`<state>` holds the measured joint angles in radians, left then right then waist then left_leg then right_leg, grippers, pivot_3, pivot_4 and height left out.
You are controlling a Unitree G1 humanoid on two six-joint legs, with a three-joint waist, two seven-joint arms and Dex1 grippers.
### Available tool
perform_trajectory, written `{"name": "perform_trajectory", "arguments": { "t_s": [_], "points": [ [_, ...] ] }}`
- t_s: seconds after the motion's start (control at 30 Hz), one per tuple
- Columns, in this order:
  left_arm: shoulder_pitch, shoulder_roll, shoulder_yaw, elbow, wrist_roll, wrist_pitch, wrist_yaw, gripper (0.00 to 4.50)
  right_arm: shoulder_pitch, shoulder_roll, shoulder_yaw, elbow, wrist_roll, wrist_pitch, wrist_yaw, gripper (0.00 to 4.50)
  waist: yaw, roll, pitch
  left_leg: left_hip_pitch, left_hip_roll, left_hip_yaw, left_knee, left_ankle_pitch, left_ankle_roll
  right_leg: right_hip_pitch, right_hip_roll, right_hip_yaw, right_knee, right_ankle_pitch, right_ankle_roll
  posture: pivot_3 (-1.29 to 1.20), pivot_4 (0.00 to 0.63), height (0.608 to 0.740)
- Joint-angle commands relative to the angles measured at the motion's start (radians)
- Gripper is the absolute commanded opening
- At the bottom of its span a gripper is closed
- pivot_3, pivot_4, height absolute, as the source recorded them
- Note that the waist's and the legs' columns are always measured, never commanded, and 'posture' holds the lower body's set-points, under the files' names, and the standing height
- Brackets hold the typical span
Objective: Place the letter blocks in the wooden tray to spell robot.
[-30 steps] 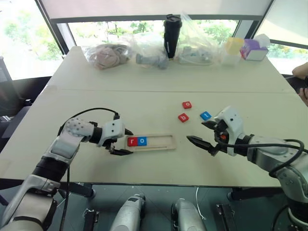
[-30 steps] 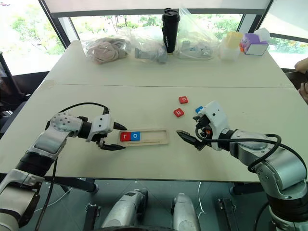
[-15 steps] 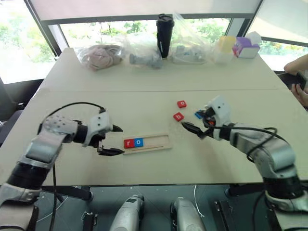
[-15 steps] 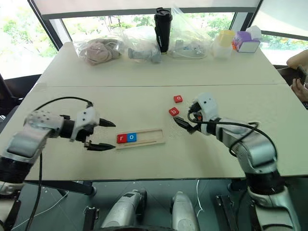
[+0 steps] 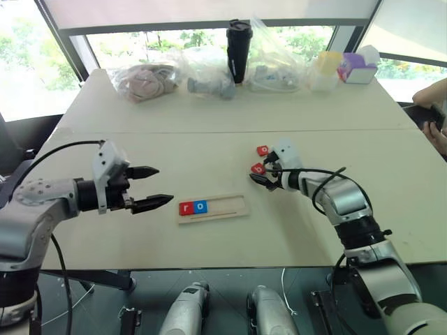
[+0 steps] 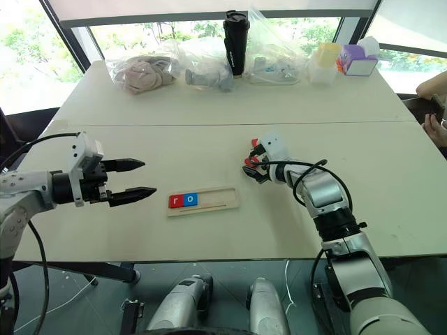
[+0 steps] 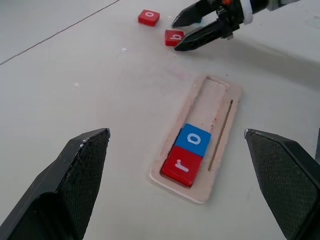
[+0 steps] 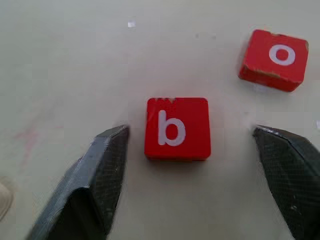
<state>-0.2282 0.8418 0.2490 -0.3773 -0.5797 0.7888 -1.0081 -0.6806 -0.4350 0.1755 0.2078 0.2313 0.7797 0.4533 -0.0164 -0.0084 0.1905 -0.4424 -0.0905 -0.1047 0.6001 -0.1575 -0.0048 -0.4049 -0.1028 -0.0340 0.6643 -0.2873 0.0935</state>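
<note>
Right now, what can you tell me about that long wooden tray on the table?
The wooden tray is a long, narrow, shallow piece of pale wood with a raised rim and a thin groove along one long side. It lies flat on the white table. Two letter tiles sit side by side at one end: a red r, then a blue o. The rest of the recess is bare. Neither of the robot's jaws touches it.

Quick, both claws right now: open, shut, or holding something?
Left claw: open, holding nothing.
Right claw: open, its fingers either side of the red b block, not gripping it yet.
</note>
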Motion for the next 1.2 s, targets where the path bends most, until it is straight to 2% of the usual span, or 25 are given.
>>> {"name": "perform_trajectory", "arguments": {
  "t_s": [0.03,0.1,0.2,0.37,0.5,0.6,0.67,0.93,1.2],
  "points": [
    [0.005,0.007,0.024,-0.046,-0.021,-0.004,0.033,4.50,-0.028,0.028,-0.021,0.014,-0.020,-0.002,-0.010,2.14,0.000,0.000,0.000,0.000,0.000,0.000,-0.001,0.000,-0.001,0.000,0.000,0.000,0.000,0.000,-0.001,0.00,0.150,0.740],
    [0.005,0.007,0.013,-0.041,-0.013,-0.015,0.042,4.50,-0.035,0.042,-0.024,0.021,-0.029,0.004,-0.014,1.18,0.000,0.000,0.000,0.001,0.001,0.000,-0.001,0.001,-0.001,0.000,0.001,0.000,0.000,0.001,-0.001,0.00,0.150,0.740],
    [0.003,0.005,0.001,-0.037,-0.014,-0.026,0.046,4.50,-0.036,0.051,-0.037,-0.001,-0.032,0.029,-0.023,1.17,0.000,0.000,0.000,0.001,0.001,0.000,-0.001,0.001,-0.001,0.000,0.001,0.000,0.000,0.001,-0.002,0.00,0.150,0.740],
    [-0.019,0.006,-0.042,-0.066,-0.024,-0.028,0.052,4.50,-0.019,0.001,-0.155,-0.201,-0.048,0.131,-0.122,1.17,0.007,0.000,0.000,0.000,0.001,0.000,-0.002,0.001,-0.001,-0.002,0.001,0.001,0.000,0.001,-0.002,0.00,0.150,0.740],
    [-0.036,-0.004,-0.101,-0.075,-0.016,-0.040,0.058,4.50,0.011,0.028,-0.310,-0.454,-0.002,0.419,-0.212,1.17,0.007,0.000,0.000,-0.001,0.000,0.001,-0.002,0.001,-0.001,-0.002,0.000,0.001,-0.001,0.001,-0.002,0.00,0.150,0.740],
    [-0.047,0.000,-0.141,-0.053,0.010,-0.067,0.049,4.50,0.033,0.117,-0.420,-0.635,0.003,0.696,-0.263,1.17,0.003,0.000,0.000,0.000,0.001,0.000,-0.004,0.001,-0.001,-0.003,0.001,0.001,0.000,0.001,-0.002,0.00,0.150,0.740],
    [-0.062,-0.002,-0.160,-0.034,0.017,-0.080,0.043,4.50,0.079,0.195,-0.461,-0.749,-0.003,0.812,-0.302,1.17,0.002,0.001,-0.001,0.000,0.002,0.001,-0.004,0.001,-0.001,-0.003,0.001,0.001,0.000,0.001,-0.002,0.00,0.150,0.740],
    [-0.124,-0.013,-0.214,0.024,0.032,-0.114,0.029,4.50,0.327,0.431,-0.426,-0.986,-0.012,0.835,-0.470,1.17,0.003,0.001,-0.001,0.000,0.002,0.002,-0.005,0.001,-0.001,-0.004,0.001,0.003,0.000,0.001,-0.002,0.00,0.150,0.740],
    [-0.155,-0.020,-0.241,0.052,0.045,-0.129,0.014,4.50,0.378,0.530,-0.406,-1.020,0.010,0.835,-0.541,1.17,0.001,0.002,-0.001,0.000,0.002,0.002,-0.005,0.001,-0.002,-0.005,0.002,0.003,0.000,0.001,-0.003,0.00,0.150,0.740]
  ]
}}
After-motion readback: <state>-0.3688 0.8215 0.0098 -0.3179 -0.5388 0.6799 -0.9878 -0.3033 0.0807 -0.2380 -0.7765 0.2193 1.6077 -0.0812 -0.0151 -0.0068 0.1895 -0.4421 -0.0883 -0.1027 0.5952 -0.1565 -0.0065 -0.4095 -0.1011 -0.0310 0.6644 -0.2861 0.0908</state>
